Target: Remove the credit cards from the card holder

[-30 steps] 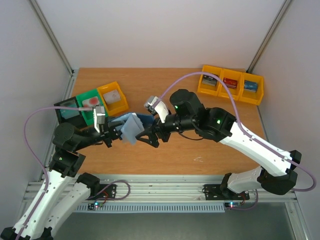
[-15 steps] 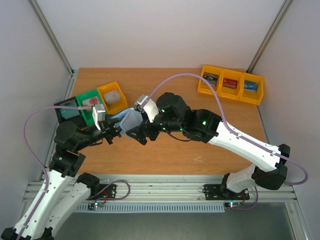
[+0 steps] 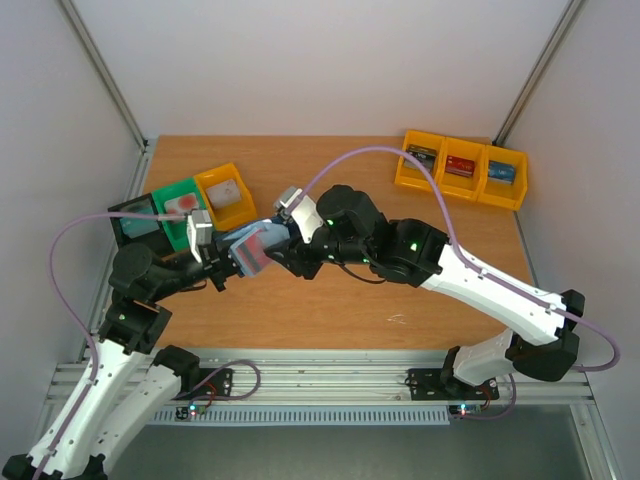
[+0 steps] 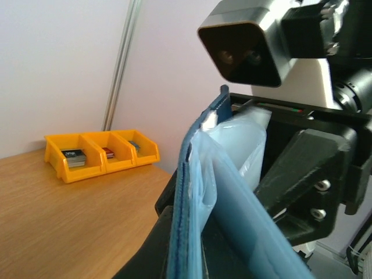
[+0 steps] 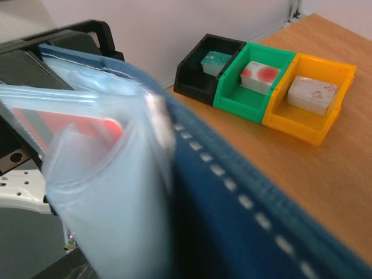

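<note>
The card holder [image 3: 250, 250] is a navy wallet with pale blue lining, held upright in the air over the table's left half. My left gripper [image 3: 222, 264] is shut on its navy edge [image 4: 181, 203], with one dark finger [image 4: 142, 250] showing beside it. My right gripper [image 3: 284, 256] reaches in from the right, its fingers around the pale pocketed flap [image 4: 244, 139]. Its jaws are about half open and still closing. A red credit card [image 5: 75, 125] shows through a clear pocket [image 3: 258, 256]. Blurred navy cloth [image 5: 250, 197] crosses part of the right wrist view.
Black [image 3: 135, 222], green [image 3: 178, 205] and yellow [image 3: 225, 195] bins stand at the left, just behind the left gripper, each holding a small box. A row of three yellow bins [image 3: 462, 168] sits at the back right. Bare wood lies between.
The right arm has moved left onto the card holder, and its jaws have narrowed. The spread flap has folded in toward the left gripper, and the red card now shows.
</note>
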Tool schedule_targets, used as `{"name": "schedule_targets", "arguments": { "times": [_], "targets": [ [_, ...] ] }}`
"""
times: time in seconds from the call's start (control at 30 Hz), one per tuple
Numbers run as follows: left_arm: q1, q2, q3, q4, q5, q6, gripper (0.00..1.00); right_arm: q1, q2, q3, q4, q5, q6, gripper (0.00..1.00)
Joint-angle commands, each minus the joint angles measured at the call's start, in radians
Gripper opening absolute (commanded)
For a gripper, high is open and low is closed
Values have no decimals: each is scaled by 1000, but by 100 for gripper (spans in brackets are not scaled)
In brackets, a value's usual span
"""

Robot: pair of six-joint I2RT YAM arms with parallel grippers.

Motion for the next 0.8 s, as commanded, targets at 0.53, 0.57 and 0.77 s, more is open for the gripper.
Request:
{"name": "schedule_targets", "arguments": {
  "times": [0.53,0.57,0.77],
  "targets": [
    [8,-76,43,-180,212,280,65,-81,-133,28,-114,-72,86,1],
    [8,-76,40,-171,215,303,67,-81,-127,36,-120,-76,92,1],
    [7,-62,52,-106,111,262,66,-81,-73,82,-138,-207,79,1]
  ]
}}
